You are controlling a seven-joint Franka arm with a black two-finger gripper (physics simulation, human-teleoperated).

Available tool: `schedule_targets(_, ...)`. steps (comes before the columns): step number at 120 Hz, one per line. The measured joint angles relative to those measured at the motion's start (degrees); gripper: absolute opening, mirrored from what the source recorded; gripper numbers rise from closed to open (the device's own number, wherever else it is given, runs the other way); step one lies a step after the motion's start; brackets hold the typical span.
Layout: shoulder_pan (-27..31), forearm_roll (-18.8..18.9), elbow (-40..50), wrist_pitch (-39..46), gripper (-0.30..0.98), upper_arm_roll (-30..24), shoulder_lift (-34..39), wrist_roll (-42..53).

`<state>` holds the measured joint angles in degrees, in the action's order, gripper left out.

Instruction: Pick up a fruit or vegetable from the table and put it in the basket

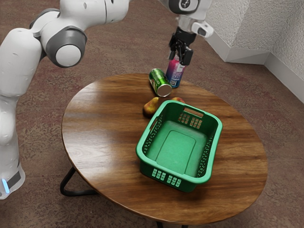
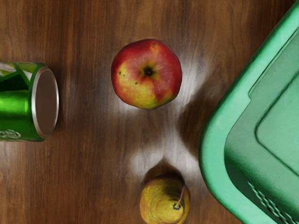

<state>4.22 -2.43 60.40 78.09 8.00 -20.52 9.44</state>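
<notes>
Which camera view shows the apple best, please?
The wrist view: the apple appears whole there, seen from above. In the exterior view, the basket hides much of it, leaving a reddish top visible.

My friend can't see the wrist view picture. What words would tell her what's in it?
A red and yellow apple sits on a brown wooden table, seen from above, between a green can lying on its side and the corner of a green basket. A yellowish pear with a little stem rests outside the basket.
</notes>
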Motion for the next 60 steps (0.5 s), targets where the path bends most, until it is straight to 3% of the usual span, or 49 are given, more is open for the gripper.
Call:
schedule_targets(43, -0.06, -0.87, 0.05, 4.24, 0.69, 0.28, 0.90, 3.13)
schedule_targets(60, -0.32, -1.08, 0.25, 5.23, 0.69, -0.97, 0.56, 8.99)
